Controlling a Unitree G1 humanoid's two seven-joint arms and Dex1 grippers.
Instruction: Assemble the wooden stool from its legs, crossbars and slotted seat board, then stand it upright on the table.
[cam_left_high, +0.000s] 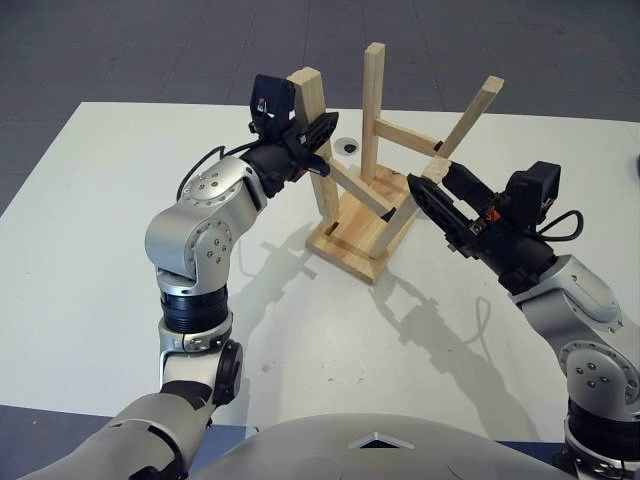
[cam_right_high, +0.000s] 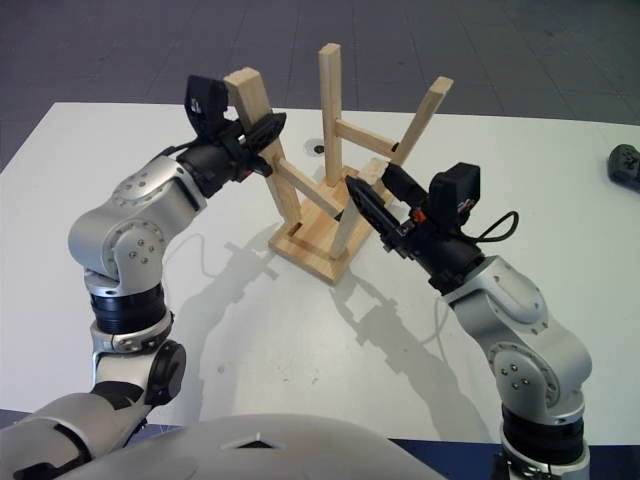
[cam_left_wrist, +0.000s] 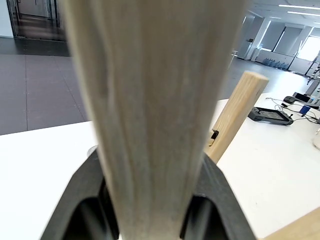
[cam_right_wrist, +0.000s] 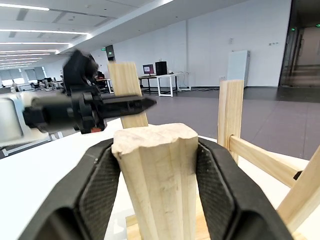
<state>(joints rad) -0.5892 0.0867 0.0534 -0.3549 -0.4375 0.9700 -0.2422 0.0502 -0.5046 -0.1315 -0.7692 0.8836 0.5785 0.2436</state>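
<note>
The right jaws are shut on the top end of the stool's nearest leg (cam_right_wrist: 160, 170), with the ribbed black fingers (cam_right_wrist: 102, 185) pressed against its two opposite faces and the cut end standing just proud of them. Below these jaws the leg runs down into the slotted seat board (cam_left_high: 355, 245). The seat board is the lowest part of the stool (cam_left_high: 372, 200) and sits on the white worktop (cam_left_high: 120, 200), so the stool is upside down with its legs pointing up. Whether the board lies fully flat cannot be told.

Between the two sets of jaws a crossbar (cam_left_high: 355, 188) runs from the left-hand leg across to the nearest leg.

The left jaws sit across from the right jaws and a little farther out. They are shut on the left-hand leg (cam_left_high: 312, 100) below its top, with a dark finger (cam_left_wrist: 75, 200) on either side of the wood. The end of this leg rises above them.

Beyond both sets of jaws stand the two other legs. The far leg (cam_left_high: 373, 100) is close to upright, and the right-hand far leg (cam_left_high: 470, 115) leans outward above the right jaws. Another crossbar (cam_left_high: 405, 135) joins these two.

Past the left jaws, just behind the stool, a small round fitting (cam_left_high: 348, 146) is set in the worktop. Well beyond the right jaws, at the worktop's far right edge, lies a dark handheld device (cam_right_high: 625, 165).
</note>
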